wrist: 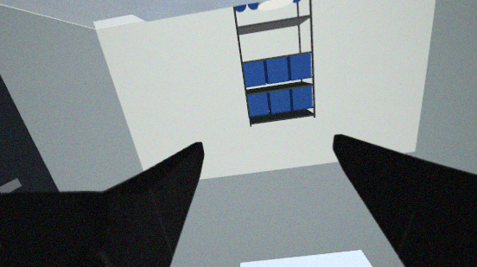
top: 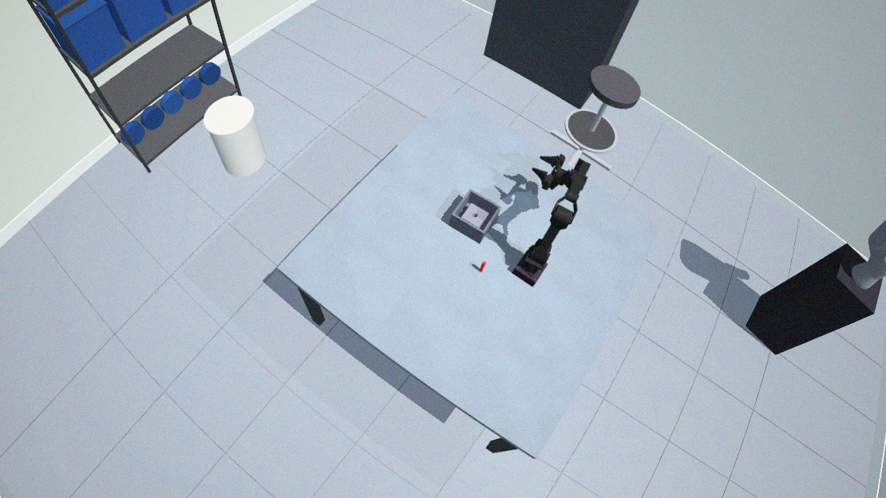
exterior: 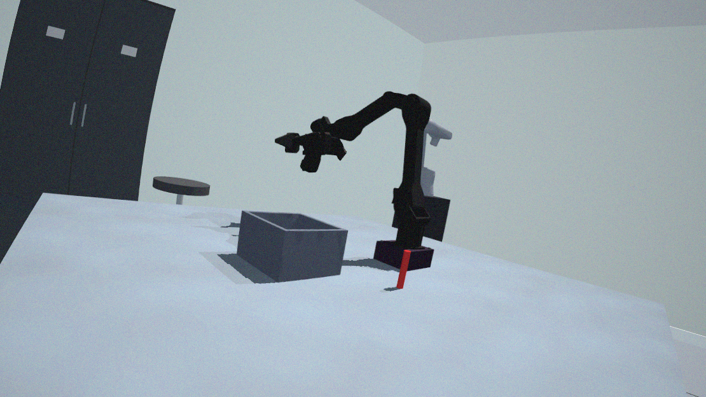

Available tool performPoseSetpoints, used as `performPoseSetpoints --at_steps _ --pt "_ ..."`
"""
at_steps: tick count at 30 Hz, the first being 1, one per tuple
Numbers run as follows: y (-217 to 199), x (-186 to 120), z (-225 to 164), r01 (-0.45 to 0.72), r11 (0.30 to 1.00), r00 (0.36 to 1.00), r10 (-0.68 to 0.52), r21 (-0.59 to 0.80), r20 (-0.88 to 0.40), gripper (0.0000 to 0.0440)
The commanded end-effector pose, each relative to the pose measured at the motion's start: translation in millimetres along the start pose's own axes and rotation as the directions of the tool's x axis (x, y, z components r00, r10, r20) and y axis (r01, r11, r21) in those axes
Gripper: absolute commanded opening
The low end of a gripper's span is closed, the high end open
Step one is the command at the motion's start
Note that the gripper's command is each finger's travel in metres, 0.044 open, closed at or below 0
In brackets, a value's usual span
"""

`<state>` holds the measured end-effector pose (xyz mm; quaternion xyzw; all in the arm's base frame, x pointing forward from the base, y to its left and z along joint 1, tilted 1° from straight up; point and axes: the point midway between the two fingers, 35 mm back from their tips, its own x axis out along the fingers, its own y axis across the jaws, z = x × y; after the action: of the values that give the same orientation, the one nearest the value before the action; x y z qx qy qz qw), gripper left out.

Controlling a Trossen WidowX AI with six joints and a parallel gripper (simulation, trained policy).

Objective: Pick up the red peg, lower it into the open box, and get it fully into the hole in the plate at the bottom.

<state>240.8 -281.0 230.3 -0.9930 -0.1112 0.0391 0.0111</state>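
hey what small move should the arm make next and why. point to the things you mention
Probably swing the open gripper (top: 539, 164) (exterior: 276, 140) (wrist: 266, 144) back toward the red peg (top: 482, 266) (exterior: 403, 269), staying above the box (top: 463, 228) (exterior: 313, 256). The peg stands upright on the table (top: 417, 310) (exterior: 312, 340) outside the box, and the raised gripper points away from it, with nothing between its fingers.

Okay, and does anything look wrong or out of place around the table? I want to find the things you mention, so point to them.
Nothing looks spilled or damaged. The red peg (top: 482, 266) (exterior: 403, 269) stands upright on the table (top: 405, 310) (exterior: 208, 340), outside the open box (top: 486, 229) (exterior: 312, 254), and the gripper (top: 541, 166) (wrist: 266, 144) is open with nothing between its fingers.
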Motion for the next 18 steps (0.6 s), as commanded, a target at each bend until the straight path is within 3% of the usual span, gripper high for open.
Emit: performPoseSetpoints --at_steps 1,3,9,18 --pt "-1 3 -4 0.003 1.000 1.000 -0.003 -0.028 0.004 0.0420" --pt "-4 12 -11 0.014 0.997 1.000 -0.012 -0.076 0.019 0.0440" --pt "-24 52 -32 0.068 0.965 0.994 -0.045 -0.254 0.097 0.0440" --pt "-80 107 -58 0.187 0.846 0.974 -0.095 -0.499 0.205 0.0440"
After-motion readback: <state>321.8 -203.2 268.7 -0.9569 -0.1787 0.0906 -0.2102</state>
